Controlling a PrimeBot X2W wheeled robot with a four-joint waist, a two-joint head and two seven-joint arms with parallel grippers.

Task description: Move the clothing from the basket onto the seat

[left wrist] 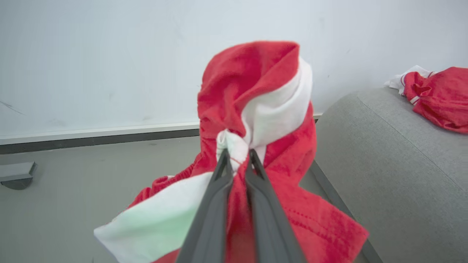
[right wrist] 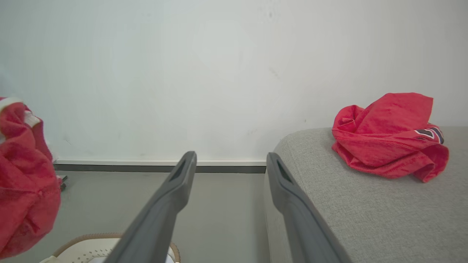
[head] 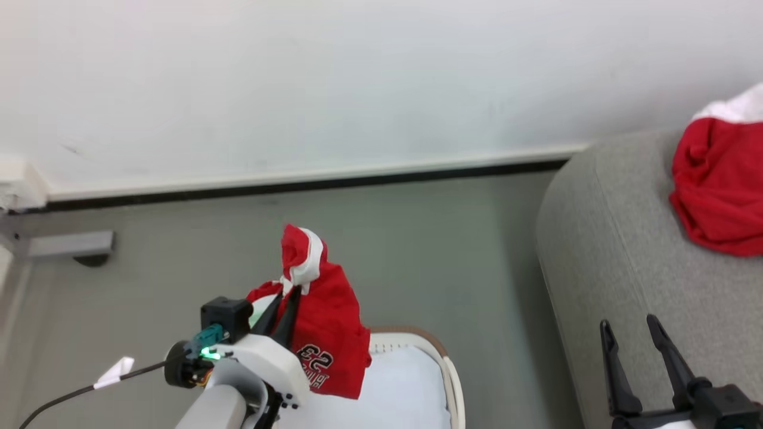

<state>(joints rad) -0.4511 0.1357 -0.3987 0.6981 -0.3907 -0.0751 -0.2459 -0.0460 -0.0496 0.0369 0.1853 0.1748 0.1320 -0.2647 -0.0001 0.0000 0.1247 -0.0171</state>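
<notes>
My left gripper [head: 285, 293] [left wrist: 237, 160] is shut on a red jersey [head: 331, 333] [left wrist: 256, 106] with white panels and dark lettering. The jersey hangs in the air above the cream basket [head: 444, 363] [right wrist: 109, 241], whose brown rim band shows below it. A second red jersey [head: 718, 190] [right wrist: 387, 142] [left wrist: 438, 95] lies crumpled on the light-grey seat [head: 620, 262] [right wrist: 365, 212] [left wrist: 395, 153] at the right. The right gripper [head: 629, 326] [right wrist: 230, 160] stands open and holds nothing, in front of the seat's near edge. The held jersey [right wrist: 25, 175] also hangs at the left of the right wrist view.
A white wall with a dark baseboard [head: 310, 186] runs behind the grey floor [head: 429, 250]. A grey bracket [head: 71, 244] sits on the floor at the far left. A dark cable with a white tag [head: 116, 369] trails from my left arm.
</notes>
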